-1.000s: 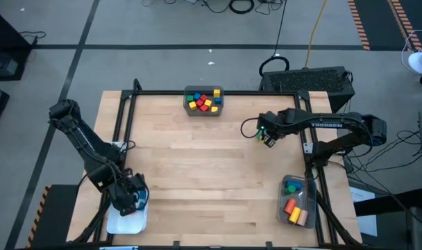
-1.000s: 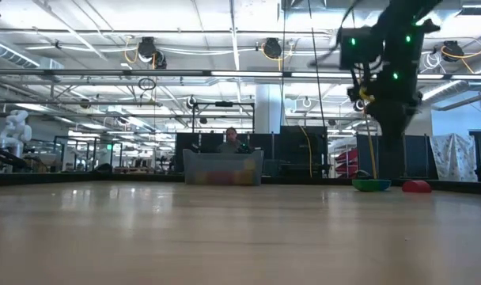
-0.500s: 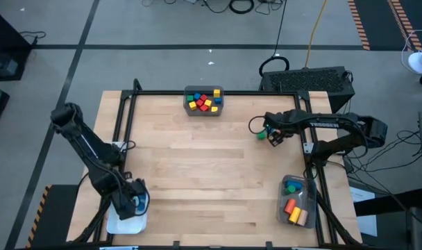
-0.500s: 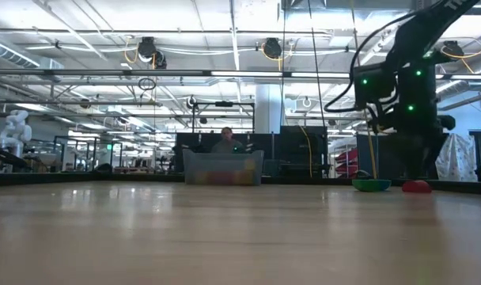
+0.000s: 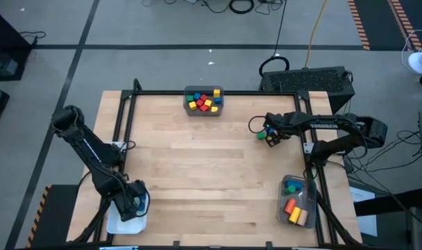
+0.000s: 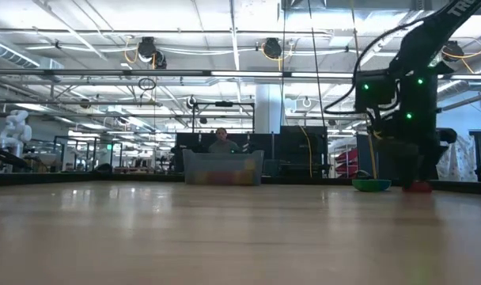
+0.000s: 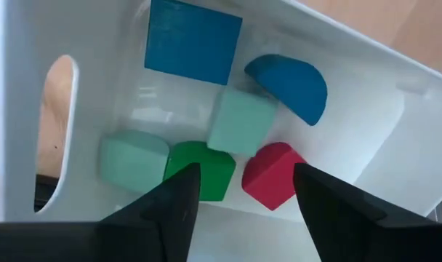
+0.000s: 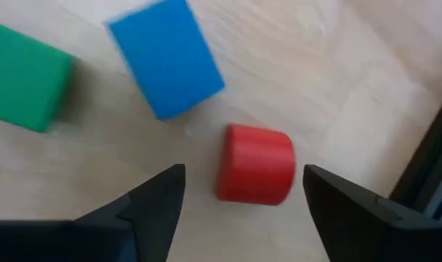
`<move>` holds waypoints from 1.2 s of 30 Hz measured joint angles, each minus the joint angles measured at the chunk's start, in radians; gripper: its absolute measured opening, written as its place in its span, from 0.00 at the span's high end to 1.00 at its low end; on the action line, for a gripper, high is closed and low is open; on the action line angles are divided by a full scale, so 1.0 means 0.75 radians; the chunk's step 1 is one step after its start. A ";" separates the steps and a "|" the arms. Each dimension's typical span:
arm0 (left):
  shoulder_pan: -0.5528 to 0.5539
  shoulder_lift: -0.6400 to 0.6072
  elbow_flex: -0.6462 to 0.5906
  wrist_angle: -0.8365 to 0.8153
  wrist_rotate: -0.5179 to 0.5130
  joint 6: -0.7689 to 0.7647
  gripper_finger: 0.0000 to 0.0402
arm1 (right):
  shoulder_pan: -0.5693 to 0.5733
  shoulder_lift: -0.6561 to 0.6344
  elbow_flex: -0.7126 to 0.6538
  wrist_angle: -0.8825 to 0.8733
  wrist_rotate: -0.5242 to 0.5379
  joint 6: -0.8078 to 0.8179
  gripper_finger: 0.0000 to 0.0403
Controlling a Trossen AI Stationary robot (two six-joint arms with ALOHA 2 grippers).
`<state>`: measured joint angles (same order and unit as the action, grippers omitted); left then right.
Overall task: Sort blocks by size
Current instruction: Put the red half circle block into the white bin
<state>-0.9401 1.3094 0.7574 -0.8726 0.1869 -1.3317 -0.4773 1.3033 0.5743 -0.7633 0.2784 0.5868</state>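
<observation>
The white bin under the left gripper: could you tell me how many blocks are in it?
6 in the white bin: blue block, dark blue rounded block, two pale green blocks, green block, red block. Others may be hidden.

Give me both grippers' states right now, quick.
Left gripper: open, empty, over the white bin.
Right gripper: open, empty, around the red block on the table.

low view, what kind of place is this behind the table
Most likely a robotics lab or industrial workshop: an open hall with exposed ceiling trusses and strip lights, a white robot at the far left, and a person seated behind the grey bin of blocks at the wooden table's far edge.
</observation>
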 joint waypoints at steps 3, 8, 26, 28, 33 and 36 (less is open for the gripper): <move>0.004 0.000 0.000 0.000 0.020 0.002 0.44 | -0.021 0.000 -0.037 0.004 0.003 0.026 0.37; 0.008 -0.001 0.000 0.000 0.100 -0.022 0.44 | -0.037 -0.004 -0.062 0.058 -0.001 0.031 0.44; 0.004 -0.076 0.225 -0.078 -0.219 0.093 0.44 | -0.015 -0.002 -0.064 0.097 -0.044 0.029 0.72; 0.004 -0.076 0.240 -0.082 -0.255 0.130 0.44 | 0.008 -0.004 -0.064 0.098 -0.036 0.034 0.72; 0.028 -0.076 0.257 -0.082 -0.340 0.195 0.44 | 0.071 -0.015 -0.067 0.097 -0.025 0.062 0.72; 0.054 -0.076 0.258 -0.082 -0.365 0.223 0.44 | 0.106 -0.037 -0.069 0.110 -0.068 0.079 0.72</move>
<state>-0.9000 1.2526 0.9508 -0.9341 -0.0869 -1.1644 -0.3975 1.2752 0.5224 -0.6808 0.2273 0.6458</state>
